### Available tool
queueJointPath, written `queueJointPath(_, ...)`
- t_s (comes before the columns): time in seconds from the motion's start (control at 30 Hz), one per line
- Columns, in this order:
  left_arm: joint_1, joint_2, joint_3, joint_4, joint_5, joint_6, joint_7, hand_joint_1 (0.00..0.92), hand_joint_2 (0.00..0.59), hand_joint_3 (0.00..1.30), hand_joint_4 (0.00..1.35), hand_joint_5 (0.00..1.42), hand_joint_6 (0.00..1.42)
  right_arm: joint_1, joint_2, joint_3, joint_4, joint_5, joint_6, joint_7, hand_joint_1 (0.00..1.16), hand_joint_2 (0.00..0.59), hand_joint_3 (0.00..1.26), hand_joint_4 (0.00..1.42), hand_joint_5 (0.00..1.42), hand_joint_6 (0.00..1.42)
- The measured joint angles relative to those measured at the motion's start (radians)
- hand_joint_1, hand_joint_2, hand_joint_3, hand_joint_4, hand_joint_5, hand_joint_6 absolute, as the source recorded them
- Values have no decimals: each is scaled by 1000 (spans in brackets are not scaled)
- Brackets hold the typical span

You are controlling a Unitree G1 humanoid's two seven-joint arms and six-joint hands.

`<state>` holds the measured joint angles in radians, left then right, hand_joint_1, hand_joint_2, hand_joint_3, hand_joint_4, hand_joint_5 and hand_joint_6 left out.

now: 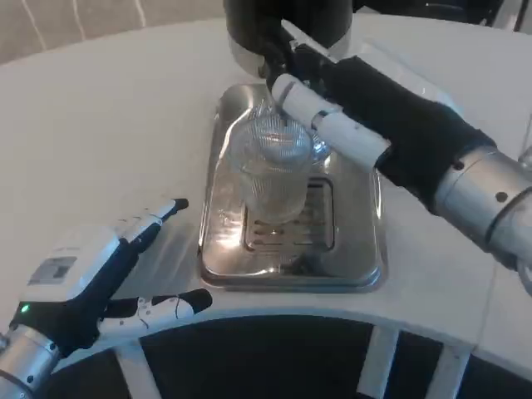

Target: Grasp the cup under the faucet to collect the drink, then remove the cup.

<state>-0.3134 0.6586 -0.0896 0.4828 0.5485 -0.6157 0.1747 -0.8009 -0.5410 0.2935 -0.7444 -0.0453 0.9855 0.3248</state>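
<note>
From the head view, the clear ribbed cup (273, 170) stood over the grate of the steel drip tray (366, 270), just below the dark dispenser (287, 25) at the far edge of the white desk (108, 125). The right hand (332, 108) reached in from the right and was well above the cup, up by the dispenser; it was open and not yet touching the cup, though its fingers were partly lost against the dark dispenser. The left hand (100, 274) hovered over the near desk, well apart from the tray, fingers spread and holding nothing. The risk, as I judged it, was a loose hold on smooth glass once I came to grasp the cup: a slip or a tilted lift could spill the drink or knock the cup against the faucet. The faucet itself was hard to pick out against the dark body, and I could not tell whether any liquid was in the cup.
</note>
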Motion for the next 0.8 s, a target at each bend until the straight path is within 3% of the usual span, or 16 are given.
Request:
queueJointPath(0.17, 0, 0, 0, 0, 0, 0, 0, 124, 104, 108, 48, 115, 268, -16, -61, 95, 2, -103, -68, 27, 0, 586, 0, 0, 0, 0)
queueJointPath(0.27, -2, 0, -1, 0, 0, 0, 0, 124, 104, 108, 45, 115, 268, -16, -68, 120, 2, -152, -81, 40, 0, 586, 0, 0, 0, 0)
queueJointPath(0.53, -2, -15, 3, 1, -51, 13, -17, 108, 57, 0, 0, 153, 285, -16, -63, 144, -1, -234, -102, 83, 0, 586, 0, 0, 0, 0)
queueJointPath(0.8, -12, -96, 43, 10, -178, 56, -41, 251, 34, 0, 0, 208, 319, -4, -47, 139, -8, -266, -103, 105, 0, 586, 0, 0, 0, 0)
